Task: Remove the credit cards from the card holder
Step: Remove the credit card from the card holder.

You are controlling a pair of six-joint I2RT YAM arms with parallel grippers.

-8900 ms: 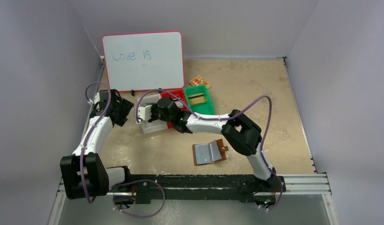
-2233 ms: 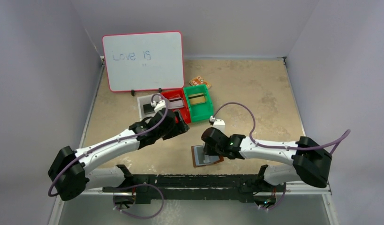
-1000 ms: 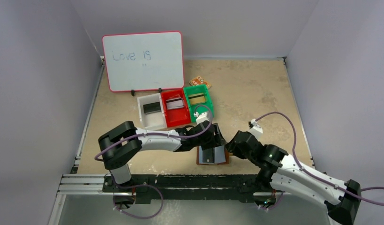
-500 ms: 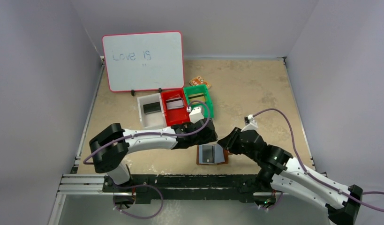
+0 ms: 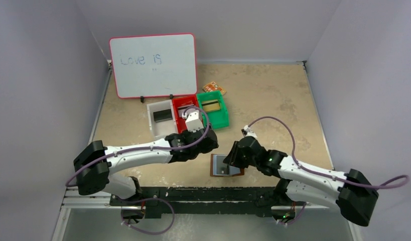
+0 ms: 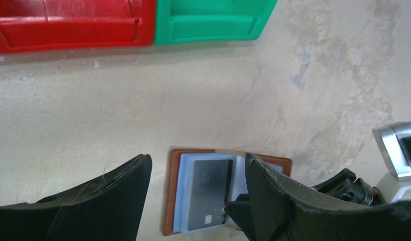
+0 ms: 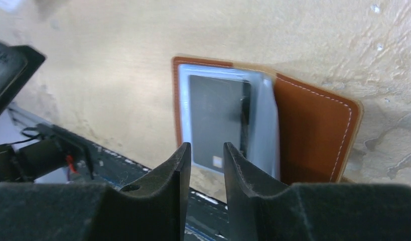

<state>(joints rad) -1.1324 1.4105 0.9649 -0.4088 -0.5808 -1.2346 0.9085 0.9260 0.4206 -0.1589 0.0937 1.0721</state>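
One brown card holder (image 7: pixel 313 135) lies open flat near the counter's (image 5: pixel 273 95) near edge, with one dark credit card (image 7: pixel 216 118) under its pale clear pocket.
Beyond it we count three: white bin (image 5: pixel 160 129), red bin (image 6: pixel 67 32), green bin (image 6: pixel 213 27). Left jaws gape wide and empty; right jaws, narrowly parted above the card, grip nothing.

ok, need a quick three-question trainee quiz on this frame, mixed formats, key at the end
1. True or false: the small brown leather-look bifold card holder is folded shut.
2. The white plastic bin, red plastic bin and green plastic bin stand in a row. Which holds the gold-olive flat plastic card? A white, B red, C green.
3. What colour is the flat plastic card showing inside the card holder?
Key: 1 false, it lies open. 2 C. 3 dark, near black.
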